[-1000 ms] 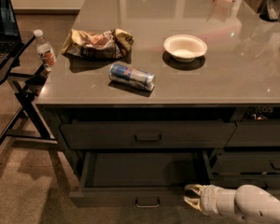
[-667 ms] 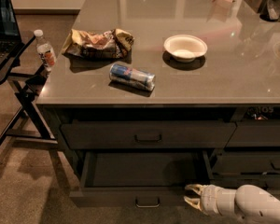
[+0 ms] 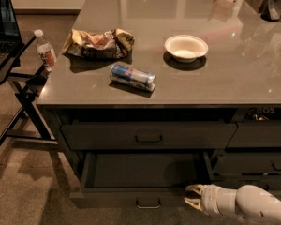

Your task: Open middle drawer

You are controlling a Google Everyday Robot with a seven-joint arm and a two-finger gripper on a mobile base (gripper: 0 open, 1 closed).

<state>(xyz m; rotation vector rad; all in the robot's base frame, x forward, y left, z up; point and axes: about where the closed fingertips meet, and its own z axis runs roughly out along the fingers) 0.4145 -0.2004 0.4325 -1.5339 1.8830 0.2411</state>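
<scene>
Nearest, at the lower right, the gripper [image 3: 193,195] lies level with the front of the middle drawer [image 3: 107,198], by its right end. Its two pale fingers stand apart and hold nothing. The middle drawer is pulled out far from the cabinet, so its dark inside is seen from above, and its small loop handle [image 3: 148,203] sits at the centre of the front. Above it the top drawer [image 3: 147,136] is closed. On the grey countertop [image 3: 234,74] a can [image 3: 132,77] lies on its side; behind it are a crumpled snack bag [image 3: 98,43] and a white bowl [image 3: 186,47]. Left of the counter stands a water bottle [image 3: 45,49].
</scene>
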